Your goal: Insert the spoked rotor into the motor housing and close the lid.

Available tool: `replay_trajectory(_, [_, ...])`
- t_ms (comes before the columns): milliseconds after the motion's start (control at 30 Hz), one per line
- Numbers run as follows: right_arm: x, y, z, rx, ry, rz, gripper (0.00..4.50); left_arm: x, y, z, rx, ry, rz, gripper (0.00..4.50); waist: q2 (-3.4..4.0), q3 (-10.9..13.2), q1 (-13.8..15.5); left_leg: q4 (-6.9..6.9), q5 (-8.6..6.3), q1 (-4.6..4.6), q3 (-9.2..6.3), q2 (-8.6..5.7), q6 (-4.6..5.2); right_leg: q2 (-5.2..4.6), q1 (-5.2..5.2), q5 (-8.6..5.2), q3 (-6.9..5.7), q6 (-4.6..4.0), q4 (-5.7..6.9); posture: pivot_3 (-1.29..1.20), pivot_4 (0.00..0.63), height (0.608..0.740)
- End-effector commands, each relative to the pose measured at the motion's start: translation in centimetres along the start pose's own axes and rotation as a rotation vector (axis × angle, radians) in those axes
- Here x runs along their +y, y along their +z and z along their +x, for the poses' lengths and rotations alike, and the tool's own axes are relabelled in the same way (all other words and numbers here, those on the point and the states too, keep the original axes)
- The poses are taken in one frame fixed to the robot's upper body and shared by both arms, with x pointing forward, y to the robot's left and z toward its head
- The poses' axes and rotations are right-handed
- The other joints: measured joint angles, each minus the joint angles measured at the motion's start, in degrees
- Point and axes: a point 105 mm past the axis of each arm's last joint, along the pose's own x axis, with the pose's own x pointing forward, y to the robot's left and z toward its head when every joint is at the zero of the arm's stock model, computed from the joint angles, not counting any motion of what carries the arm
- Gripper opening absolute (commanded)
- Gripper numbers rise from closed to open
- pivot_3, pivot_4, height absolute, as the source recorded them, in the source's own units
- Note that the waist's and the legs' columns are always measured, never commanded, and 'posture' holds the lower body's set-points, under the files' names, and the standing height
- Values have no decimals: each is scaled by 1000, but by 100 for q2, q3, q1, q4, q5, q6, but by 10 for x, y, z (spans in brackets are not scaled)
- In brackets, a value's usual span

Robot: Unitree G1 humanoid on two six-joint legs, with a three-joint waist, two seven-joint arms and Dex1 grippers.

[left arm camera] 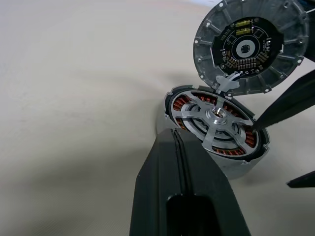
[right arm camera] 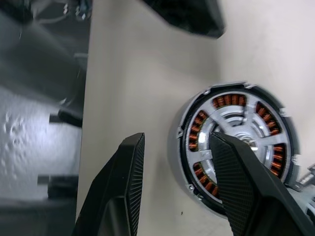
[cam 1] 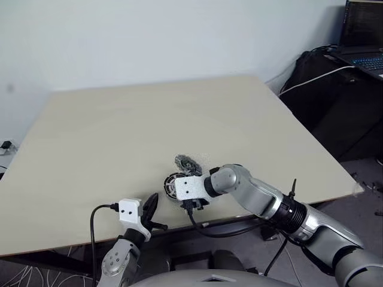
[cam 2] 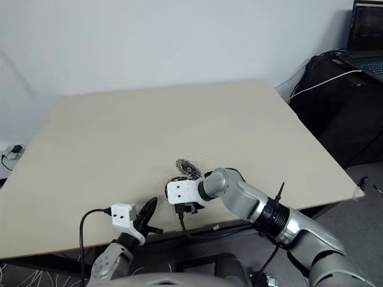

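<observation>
Motor housing (left arm camera: 216,132) sits on the surface (cam 1: 119,131), spoked rotor (left arm camera: 216,118) seated, lid (left arm camera: 251,46) hinged up; right tool (right arm camera: 177,187) gapes empty over it, left tool (left arm camera: 184,191) closed, empty.

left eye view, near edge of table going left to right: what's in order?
Left tool, shut → motor housing with the spoked rotor seated and the lid hinged open → right tool, open at the housing → laptop far right.
</observation>
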Motion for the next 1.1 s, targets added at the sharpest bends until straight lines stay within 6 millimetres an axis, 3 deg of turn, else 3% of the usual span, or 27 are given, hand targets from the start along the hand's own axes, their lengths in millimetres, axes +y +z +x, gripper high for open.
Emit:
replay_trajectory(33, [-10, 1, -2, 22, -6, -77, 2242, -3, 8, 1, -32, -5, -7, 0, -2, 0, 6, 0, 0, 0, 0, 0, 0, 1, 1, 7, 0, -12, 0, 0, 0, 740])
replay_trajectory(433, [-25, -17, -2, 104, -6, -103, 2242, -12, 21, -2, -50, -3, -15, 0, -5, 1, 65, 1, 0, 5, 0, 0, 0, 3, 6, 12, -1, -20, 2, 0, 0, 740])
replay_trajectory(667, [-20, -24, -4, 133, 35, -126, 2242, -18, 31, -2, -56, -4, -16, 0, -5, 1, 80, 0, 0, 5, 0, -1, 0, 3, 5, 12, 0, -22, 1, 0, 0, 740])
replay_trajectory(767, [-19, -25, -5, 139, 44, -135, 1637, -15, 30, 2, -51, -2, -17, 0, -4, 1, 103, 0, 0, 6, 0, -1, 0, 4, 5, 12, 0, -22, 2, 0, 0, 740])
replay_trajectory(933, [-19, -23, -5, 134, 44, -142, 144, -13, 28, 4, -48, -3, -17, 0, -5, -1, 125, 0, 0, 9, 0, 1, -1, 6, 8, 11, 0, -22, 3, 0, 0, 740])
replay_trajectory(1100, [-18, -21, -4, 114, 35, -125, 123, -12, 24, 2, -44, 0, -19, 0, -9, 0, 138, -1, 0, 9, 1, -1, -1, 4, 7, 12, 1, -24, 2, 0, 0, 740])
